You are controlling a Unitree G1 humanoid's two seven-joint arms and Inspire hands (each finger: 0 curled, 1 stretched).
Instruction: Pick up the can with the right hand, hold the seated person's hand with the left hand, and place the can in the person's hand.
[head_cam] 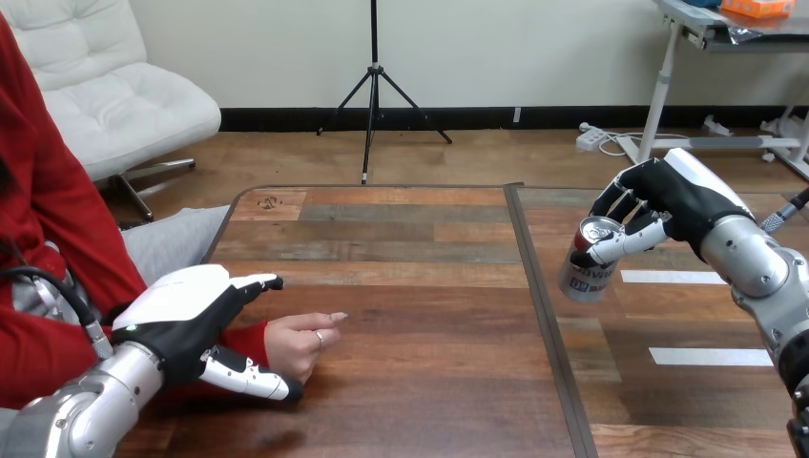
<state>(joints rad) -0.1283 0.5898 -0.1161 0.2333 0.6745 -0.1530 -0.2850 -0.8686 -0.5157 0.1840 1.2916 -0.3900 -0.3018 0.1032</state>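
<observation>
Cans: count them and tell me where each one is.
1. The can is gripped, tilted, in the right robot hand at the right part of the table. None seems hidden.

The left hand [186,320] has a smooth white shell across its back over a black body, and its thumb is jointed in white segments with a black tip. The right hand [668,196] matches it: black, white-backed, fingers banded black and white. The left forearm [86,415] and right forearm [754,260] are rounded silver metal.
</observation>
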